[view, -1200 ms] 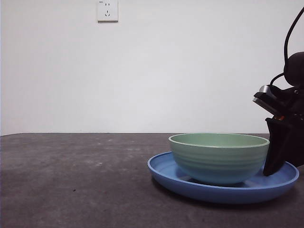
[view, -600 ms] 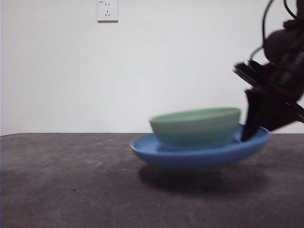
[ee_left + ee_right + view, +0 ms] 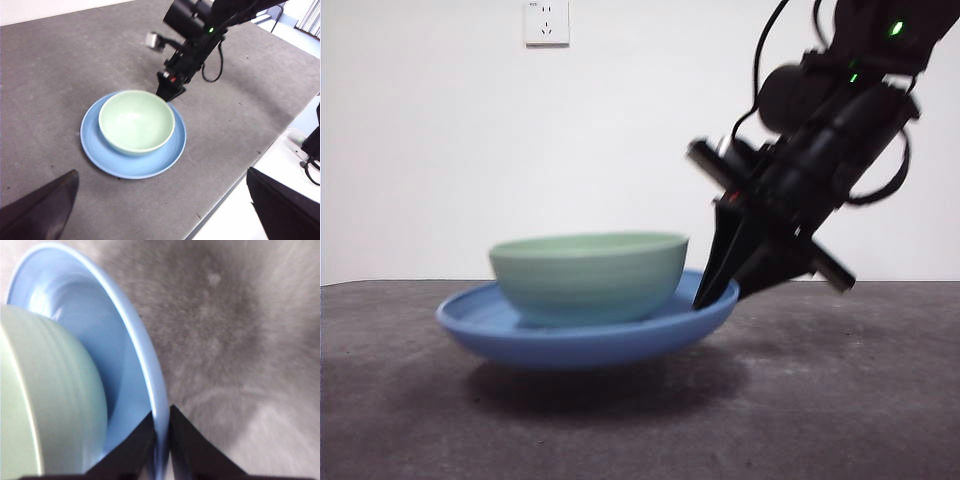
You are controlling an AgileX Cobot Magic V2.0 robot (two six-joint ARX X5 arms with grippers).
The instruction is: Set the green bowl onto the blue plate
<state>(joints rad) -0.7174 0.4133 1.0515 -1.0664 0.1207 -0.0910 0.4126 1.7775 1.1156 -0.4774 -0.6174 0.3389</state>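
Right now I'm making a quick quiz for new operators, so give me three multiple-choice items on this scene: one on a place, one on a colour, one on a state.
1. Where is the green bowl?
A. on the blue plate
B. beside the plate on the table
C. under the plate

2. What colour is the table?
A. white
B. dark grey
C. red

3. What is the right tool doing?
A. hanging open, apart from everything
B. holding the bowl's rim
C. shut on the plate's rim

Answers: 1 A, the bowl sits inside the plate; 2 B, the top is dark grey; 3 C, the right wrist view shows its jaws pinching the blue rim.
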